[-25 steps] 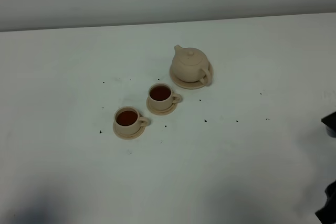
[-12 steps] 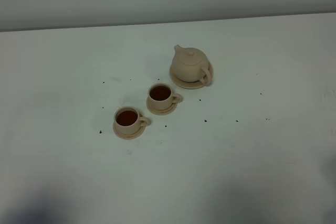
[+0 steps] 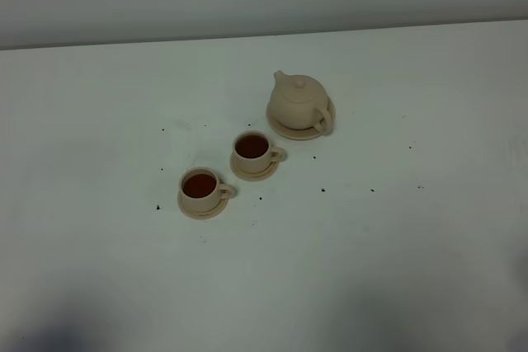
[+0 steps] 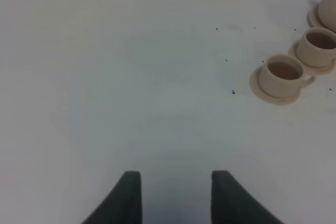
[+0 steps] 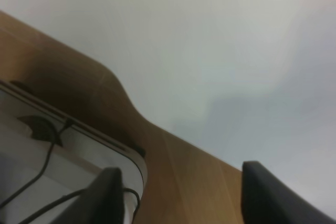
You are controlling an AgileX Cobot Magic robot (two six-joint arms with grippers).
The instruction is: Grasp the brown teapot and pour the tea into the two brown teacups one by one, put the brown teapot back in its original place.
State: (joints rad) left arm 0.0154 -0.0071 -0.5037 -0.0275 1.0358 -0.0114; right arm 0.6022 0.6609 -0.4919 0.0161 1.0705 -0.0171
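With both teacups (image 3: 227, 175) full and the teapot (image 3: 299, 102) on its saucer (image 3: 290, 131) at frame center, the task looks finished. Left gripper (image 4: 176, 178) and right gripper (image 5: 181, 182) jaws stand wide, empty; only parking remains.

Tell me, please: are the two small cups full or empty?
Both hold tea. The teacups show dark reddish-brown liquid inside, each upright on its own saucer.

White table (image 3: 396, 269) w/ small dark specks (image 3: 322, 190); wood floor (image 5: 178, 171), black cables (image 5: 37, 171).
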